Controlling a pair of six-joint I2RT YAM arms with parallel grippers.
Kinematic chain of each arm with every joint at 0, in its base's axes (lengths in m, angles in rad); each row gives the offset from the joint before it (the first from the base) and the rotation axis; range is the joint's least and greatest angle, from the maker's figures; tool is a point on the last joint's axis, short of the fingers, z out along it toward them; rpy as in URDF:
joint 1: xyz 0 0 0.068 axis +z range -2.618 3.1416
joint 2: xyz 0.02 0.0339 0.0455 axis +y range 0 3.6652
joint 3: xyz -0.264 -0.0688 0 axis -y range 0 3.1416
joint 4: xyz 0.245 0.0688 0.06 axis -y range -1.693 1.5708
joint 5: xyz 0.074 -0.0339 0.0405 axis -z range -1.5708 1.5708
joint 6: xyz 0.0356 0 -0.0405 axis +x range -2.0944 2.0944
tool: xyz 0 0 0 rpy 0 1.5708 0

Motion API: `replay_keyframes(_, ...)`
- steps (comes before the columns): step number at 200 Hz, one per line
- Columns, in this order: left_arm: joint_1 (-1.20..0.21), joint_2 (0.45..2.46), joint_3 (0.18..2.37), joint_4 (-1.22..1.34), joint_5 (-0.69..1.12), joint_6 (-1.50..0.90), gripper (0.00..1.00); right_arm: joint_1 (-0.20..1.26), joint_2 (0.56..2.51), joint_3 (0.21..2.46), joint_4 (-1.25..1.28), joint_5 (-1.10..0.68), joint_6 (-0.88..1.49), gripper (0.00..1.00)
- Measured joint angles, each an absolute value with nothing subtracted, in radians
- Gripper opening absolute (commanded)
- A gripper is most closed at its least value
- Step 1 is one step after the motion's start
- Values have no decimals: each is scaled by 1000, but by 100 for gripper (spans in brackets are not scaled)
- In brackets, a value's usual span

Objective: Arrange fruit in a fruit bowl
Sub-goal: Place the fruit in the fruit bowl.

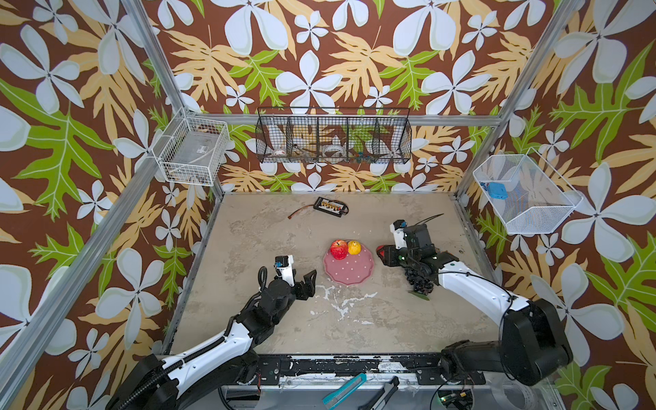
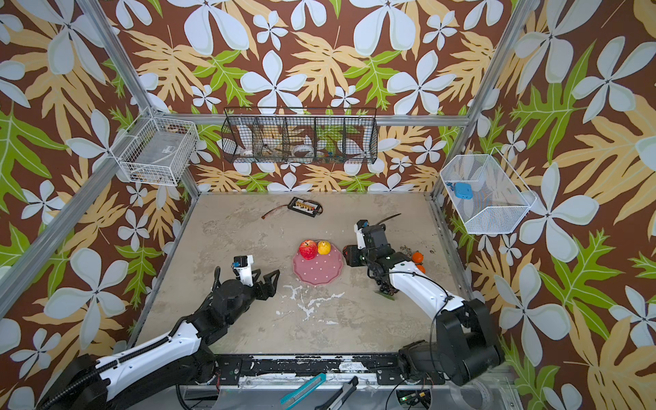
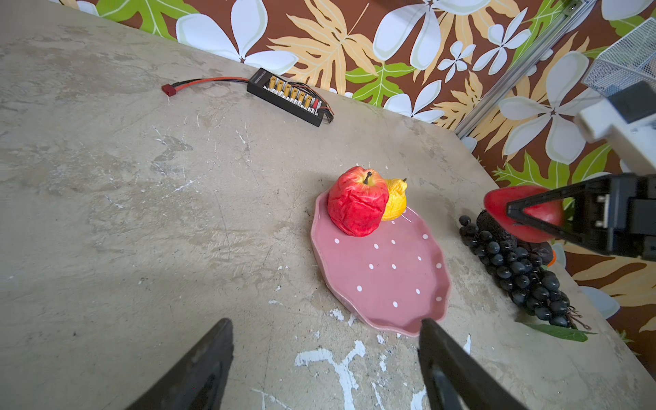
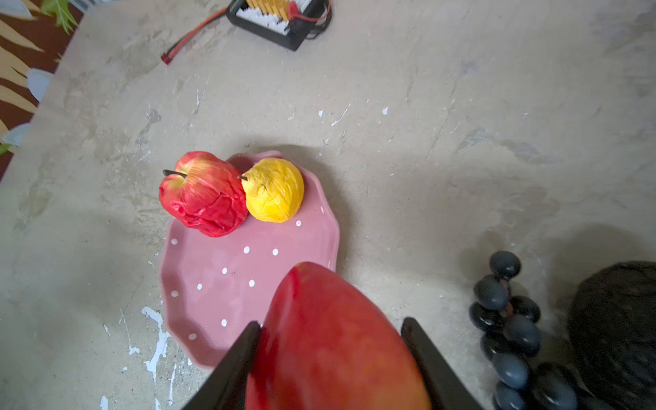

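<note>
The pink polka-dot fruit bowl [image 1: 351,275] [image 2: 319,275] lies mid-table. On its far edge sit a red apple [image 1: 339,249] and a yellow pear [image 1: 354,247], touching. My right gripper [image 4: 330,324] is shut on a smooth red fruit [image 4: 330,348] [image 3: 525,216], held just above the table at the bowl's right rim. The black grape bunch [image 1: 420,280] [image 3: 518,266] and a dark avocado [image 4: 614,319] lie under that arm, and two oranges [image 2: 417,257] beyond it. My left gripper [image 3: 326,321] [image 1: 308,284] hovers open and empty to the left of the bowl.
A black connector board [image 1: 328,207] with a red lead lies near the back wall. A green leaf [image 3: 561,332] lies by the grapes. Wire baskets [image 1: 333,140] hang on the back and side walls. Tools [image 1: 344,388] rest on the front rail.
</note>
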State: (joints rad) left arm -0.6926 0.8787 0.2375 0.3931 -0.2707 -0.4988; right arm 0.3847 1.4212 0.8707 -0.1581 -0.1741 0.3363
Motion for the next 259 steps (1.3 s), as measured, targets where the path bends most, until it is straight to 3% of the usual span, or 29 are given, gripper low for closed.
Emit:
replay_keyframes(84,-693,875,237,382,-284,-495,83,472,1654,1005,-158,-147,262,54)
replay_keyframes(259,-693,886,239,377,-287,-495,83,493,1797,1065,-157,-61,224,60)
